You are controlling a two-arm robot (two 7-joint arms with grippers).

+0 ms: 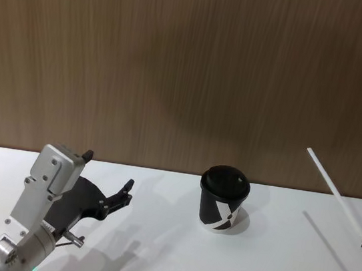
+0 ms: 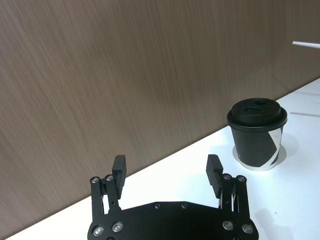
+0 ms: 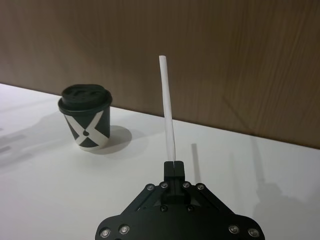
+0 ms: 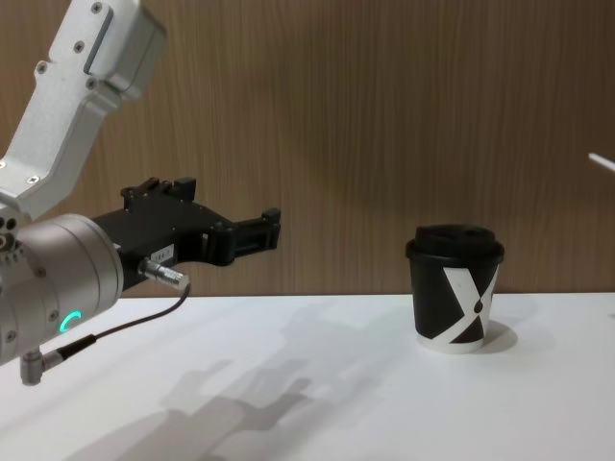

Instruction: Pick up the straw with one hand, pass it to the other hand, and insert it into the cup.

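Gripping the straw (image 3: pixel 168 110) by its lower end, my right gripper (image 3: pixel 173 166) was clenched to the right of the cup (image 1: pixel 223 199), largely cut off at the head view's edge. My left gripper (image 2: pixel 166 165) hung open above the table (image 1: pixel 151 252), left of the cup.

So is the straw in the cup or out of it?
Out. The right gripper, shut on the straw, holds it in the air apart from the cup; the left gripper hovers open.
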